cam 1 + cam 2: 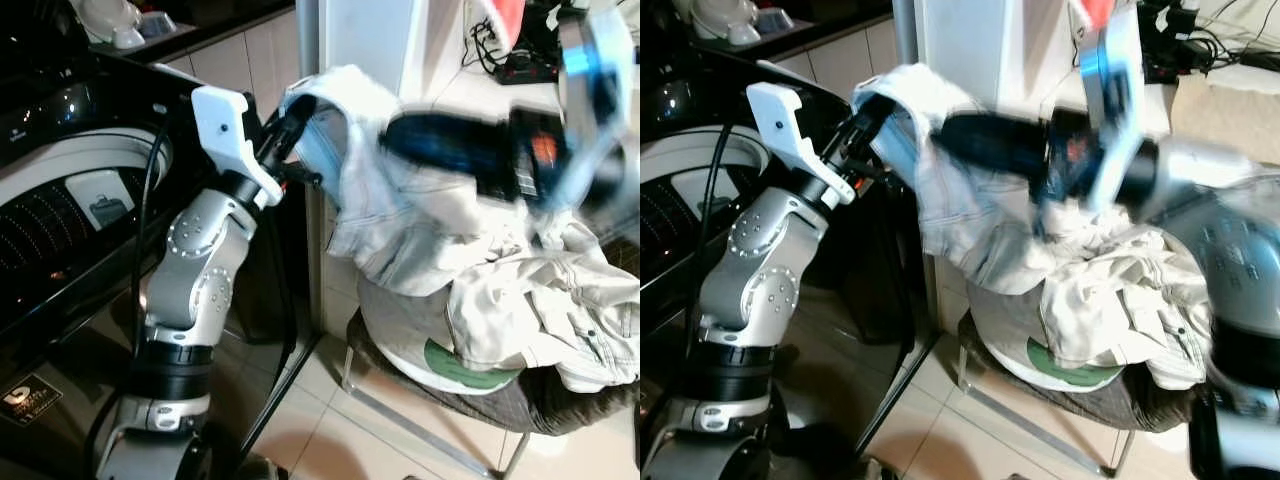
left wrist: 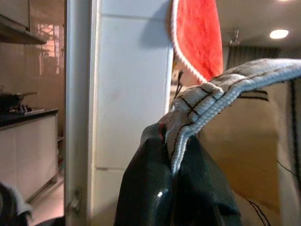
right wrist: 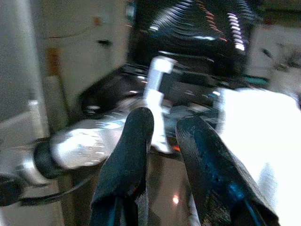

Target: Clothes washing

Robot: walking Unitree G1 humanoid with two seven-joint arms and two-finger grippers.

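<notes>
At upper centre of the head views our left gripper (image 1: 297, 118) is raised beside the washer (image 1: 70, 200), which fills the left of the frame. Its fingers (image 2: 155, 188) are pinched together on the seam of a pale garment (image 1: 400, 215); the wrist view shows the stitched edge clamped between them. The garment hangs from that grip down toward the middle of the frame, onto a pile (image 1: 540, 300) of light clothes heaped on a chair (image 1: 420, 410) at lower right.

Our right gripper (image 1: 970, 135) reaches in from the upper right, blurred, its tips in free air in front of the lifted garment just beside the left one. In its wrist view the two fingers (image 3: 127, 155) stand a narrow gap apart with nothing between them.

A red cloth (image 2: 197, 33) hangs at the top.
</notes>
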